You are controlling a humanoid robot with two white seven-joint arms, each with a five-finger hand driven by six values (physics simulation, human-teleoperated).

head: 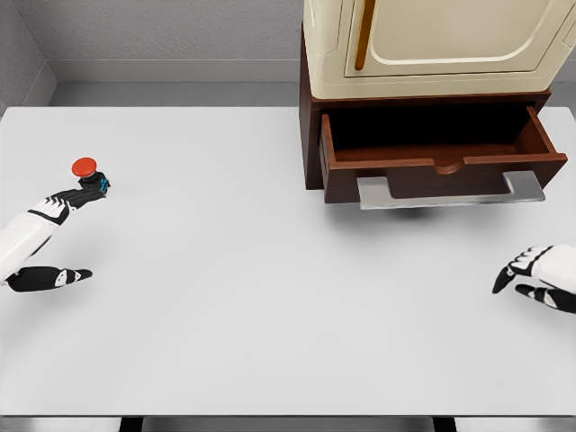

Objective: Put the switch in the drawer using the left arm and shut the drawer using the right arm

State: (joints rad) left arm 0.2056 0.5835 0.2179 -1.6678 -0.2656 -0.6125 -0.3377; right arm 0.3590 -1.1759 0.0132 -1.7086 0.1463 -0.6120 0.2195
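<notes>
White table [225,297]: one switch [87,171], one drawer [432,162].

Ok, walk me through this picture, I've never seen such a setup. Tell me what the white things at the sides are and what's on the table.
This is a simulator's render, seen from a camera on a humanoid robot's head, looking down at a white table. The white shapes are its two arms with five-finger hands. The left hand reaches toward a red-topped switch; its fingertips are at the switch, though a firm grasp isn't clear. The right hand rests open, holding nothing. At the back stands a brown drawer, pulled open, with a metal handle, under a cream cabinet.
</notes>
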